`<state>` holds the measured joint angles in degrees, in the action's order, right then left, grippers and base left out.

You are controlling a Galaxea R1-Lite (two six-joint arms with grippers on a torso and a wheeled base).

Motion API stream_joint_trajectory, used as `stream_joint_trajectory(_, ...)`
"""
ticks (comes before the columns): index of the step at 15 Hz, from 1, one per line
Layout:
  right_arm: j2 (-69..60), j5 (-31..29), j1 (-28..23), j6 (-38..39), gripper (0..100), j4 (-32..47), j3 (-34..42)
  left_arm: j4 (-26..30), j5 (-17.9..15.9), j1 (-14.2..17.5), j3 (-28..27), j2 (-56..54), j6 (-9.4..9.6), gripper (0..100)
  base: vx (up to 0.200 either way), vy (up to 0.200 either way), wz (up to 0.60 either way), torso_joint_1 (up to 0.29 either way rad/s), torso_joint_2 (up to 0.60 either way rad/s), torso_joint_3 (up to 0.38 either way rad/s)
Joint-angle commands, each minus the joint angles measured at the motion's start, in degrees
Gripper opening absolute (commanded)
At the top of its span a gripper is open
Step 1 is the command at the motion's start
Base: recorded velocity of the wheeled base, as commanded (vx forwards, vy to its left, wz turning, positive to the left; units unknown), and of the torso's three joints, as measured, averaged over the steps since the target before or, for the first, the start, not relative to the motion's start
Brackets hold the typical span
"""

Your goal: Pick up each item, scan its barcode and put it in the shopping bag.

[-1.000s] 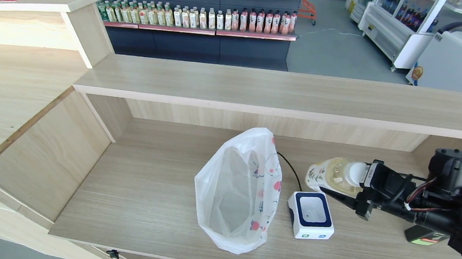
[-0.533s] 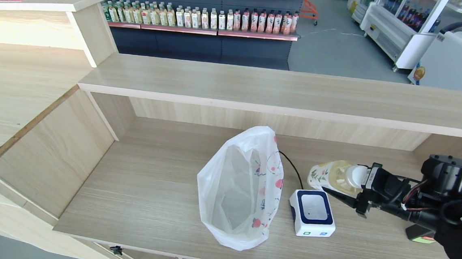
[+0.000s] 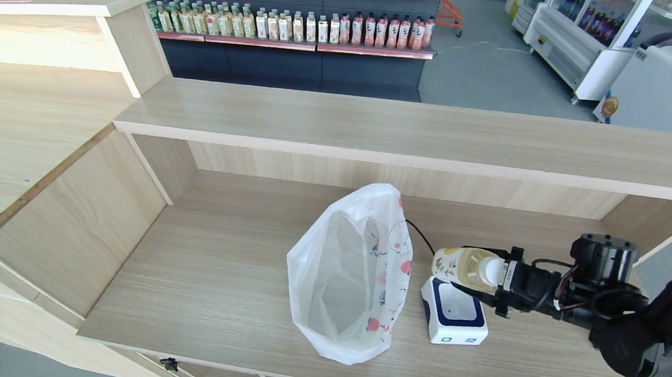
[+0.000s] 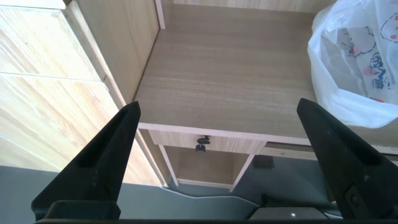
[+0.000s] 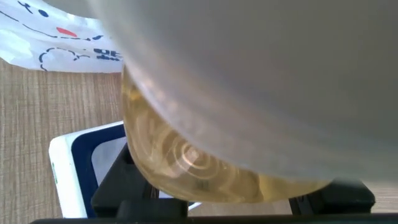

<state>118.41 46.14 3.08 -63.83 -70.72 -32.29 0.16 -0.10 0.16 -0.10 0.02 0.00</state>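
Left claw [image 4: 217, 155]: spread wide and holding nothing; it hangs in front of the near edge of the worktop [image 4: 236, 81], above a small dark knob [image 4: 201, 143] under that edge.
Worktop: light wood, with a wooden wall on the left side and one at the back.
Shopping bag [image 3: 348, 272]: white thin plastic with small red and dark drawings; it stands near the front edge in the middle, with the mouth open upward. The left wrist view shows it [image 4: 357, 68] at the side.
Scanner [image 3: 454, 312]: a white box with a dark blue frame around a pale window that faces up; it is just beside the bag, on its right.
Bottle [image 3: 455, 265]: clear, with yellowish liquid and a flowered label; it lies on its side in the air over the far part of the scanner, the white cap toward the wrist and the base toward the bag, near but apart. In the right wrist view it [image 5: 205, 155] is above the scanner [image 5: 81, 155].
Right claw [image 3: 481, 271]: closed around the bottle at the cap end.
Cable [image 3: 421, 239]: black; it goes from the scanner behind the bag.
Upper ledge [image 3: 411, 134]: a long wooden board behind the worktop.
Store shelf [image 3: 290, 44]: far behind, with a row of drink bottles.
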Motion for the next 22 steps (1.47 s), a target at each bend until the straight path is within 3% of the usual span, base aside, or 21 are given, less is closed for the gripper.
stream_joint_trajectory(1, 3.41, 0.09, -0.01, -0.86, 0, 0.14, -2.07, 0.02, 0.01, 0.02, 0.01, -0.02, 0.0, 100, 0.0, 0.0, 0.0, 0.0, 0.0, 0.0)
stream_joint_trajectory(14, -0.19, -0.35, 0.34, -4.64, 0, 0.23, 1.97, 0.02, 0.01, 0.02, 0.01, -0.02, 0.0, 100, 0.0, 0.0, 0.0, 0.0, 0.0, 0.0)
stream_joint_trajectory(22, -0.72, -0.53, -2.21, -7.01, 0, 1.9, 3.03, 0.02, 0.01, 0.02, 0.01, -0.02, 0.0, 100, 0.0, 0.0, 0.0, 0.0, 0.0, 0.0)
